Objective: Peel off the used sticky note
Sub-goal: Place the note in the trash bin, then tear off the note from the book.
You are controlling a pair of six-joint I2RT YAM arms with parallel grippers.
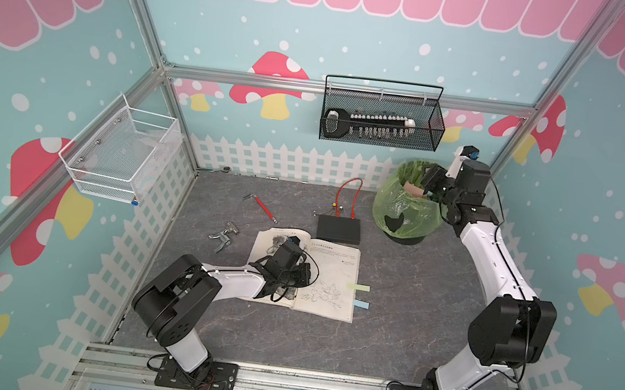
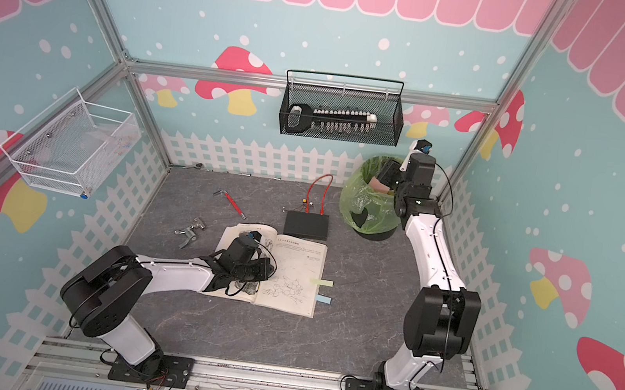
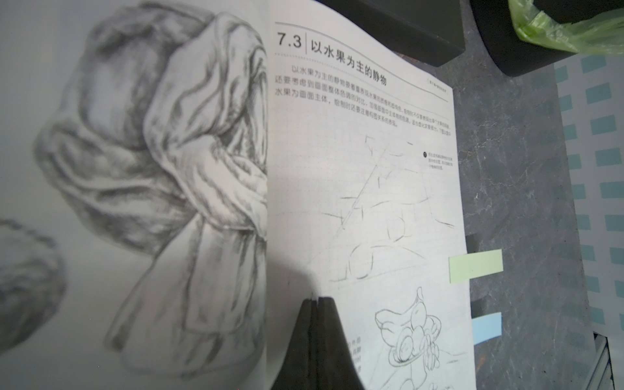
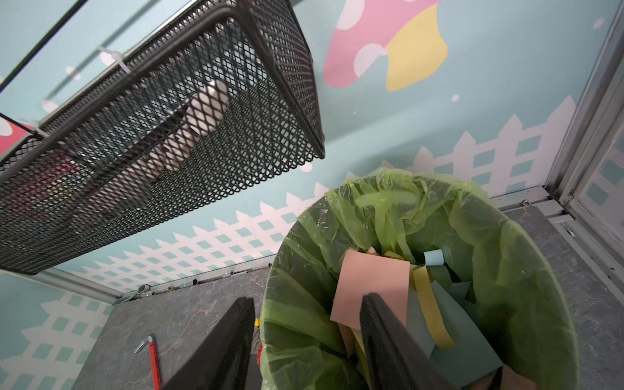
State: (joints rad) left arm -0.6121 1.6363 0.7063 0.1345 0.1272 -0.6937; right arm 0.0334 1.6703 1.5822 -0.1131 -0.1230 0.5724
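1 black mesh basket (image 1: 427, 135) hangs above the grey tabletop (image 1: 412, 299).

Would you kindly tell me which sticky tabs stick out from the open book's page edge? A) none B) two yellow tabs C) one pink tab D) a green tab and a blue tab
D: the left wrist view shows a green tab and a blue tab projecting past the edge of the open book.

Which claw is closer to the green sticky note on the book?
Left. The left claw rests shut on the book, on the page with the green sticky note. The right claw hangs open over the bin, far away.
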